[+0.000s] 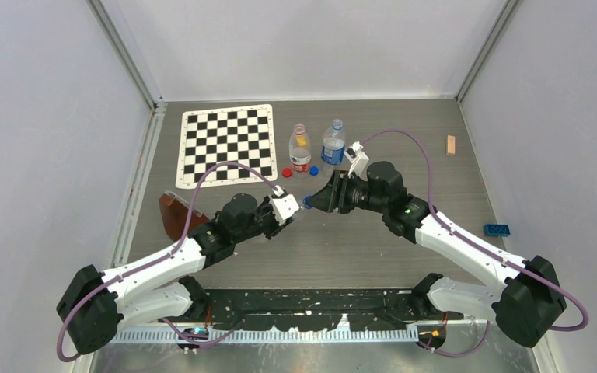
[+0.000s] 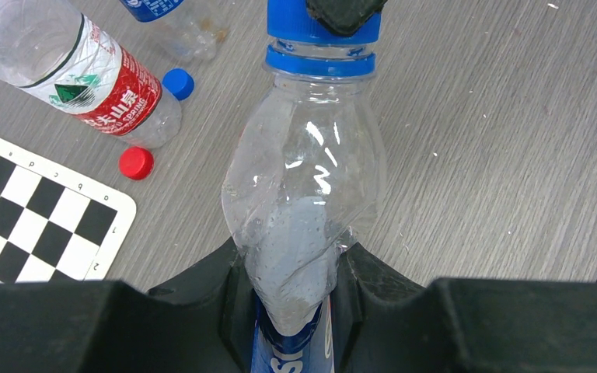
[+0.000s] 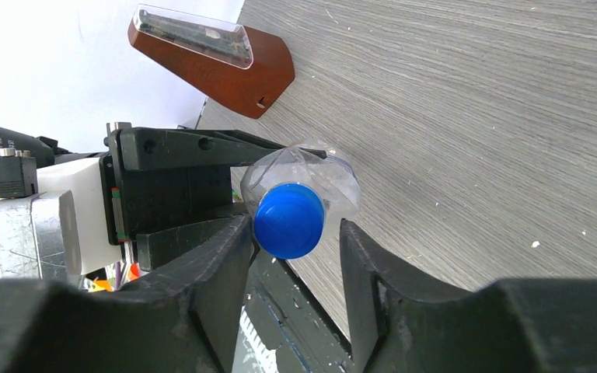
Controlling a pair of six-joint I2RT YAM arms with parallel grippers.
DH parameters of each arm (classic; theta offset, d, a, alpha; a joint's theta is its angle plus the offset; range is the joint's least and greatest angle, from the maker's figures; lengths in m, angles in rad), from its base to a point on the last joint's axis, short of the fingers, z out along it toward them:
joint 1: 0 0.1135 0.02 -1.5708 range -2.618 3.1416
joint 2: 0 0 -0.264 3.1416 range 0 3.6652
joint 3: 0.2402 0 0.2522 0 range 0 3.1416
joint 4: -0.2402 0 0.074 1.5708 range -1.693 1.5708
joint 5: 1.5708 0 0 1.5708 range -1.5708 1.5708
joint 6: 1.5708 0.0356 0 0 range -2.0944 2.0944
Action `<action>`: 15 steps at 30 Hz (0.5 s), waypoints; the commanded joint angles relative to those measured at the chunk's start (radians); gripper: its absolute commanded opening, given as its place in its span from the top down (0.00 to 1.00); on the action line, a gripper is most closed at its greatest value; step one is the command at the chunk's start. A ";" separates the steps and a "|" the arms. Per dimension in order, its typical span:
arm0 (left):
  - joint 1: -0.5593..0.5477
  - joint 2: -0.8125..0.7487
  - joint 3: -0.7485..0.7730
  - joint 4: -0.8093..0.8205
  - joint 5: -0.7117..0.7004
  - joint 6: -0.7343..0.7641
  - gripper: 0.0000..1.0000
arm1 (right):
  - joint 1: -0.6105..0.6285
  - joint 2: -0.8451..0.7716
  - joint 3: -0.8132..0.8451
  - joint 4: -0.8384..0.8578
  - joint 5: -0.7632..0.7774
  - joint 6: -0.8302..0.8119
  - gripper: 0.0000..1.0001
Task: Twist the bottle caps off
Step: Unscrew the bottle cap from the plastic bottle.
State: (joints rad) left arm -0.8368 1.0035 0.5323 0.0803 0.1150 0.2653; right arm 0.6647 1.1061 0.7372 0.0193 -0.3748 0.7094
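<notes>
My left gripper is shut on a crushed clear bottle with a blue label, held off the table. The bottle's blue cap sits between the fingers of my right gripper, which is open. The cap touches one finger, and a gap shows at the other. From above, the two grippers meet at this cap. A red-labelled bottle and a blue-labelled bottle stand behind. A loose red cap and a loose blue cap lie at their feet.
A checkerboard sheet lies at the back left. A brown wedge-shaped object stands left of my left arm. A small wooden block is at the back right, and a blue brick lies beside my right arm.
</notes>
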 commanded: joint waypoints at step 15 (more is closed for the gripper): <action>-0.004 0.049 0.060 0.032 0.144 -0.056 1.00 | 0.003 -0.008 0.027 0.021 -0.067 -0.087 0.73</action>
State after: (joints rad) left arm -0.8356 1.0409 0.5400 0.0772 0.1585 0.2386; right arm 0.6624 1.1065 0.7372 -0.0074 -0.3920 0.6685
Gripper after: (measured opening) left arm 0.337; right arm 0.388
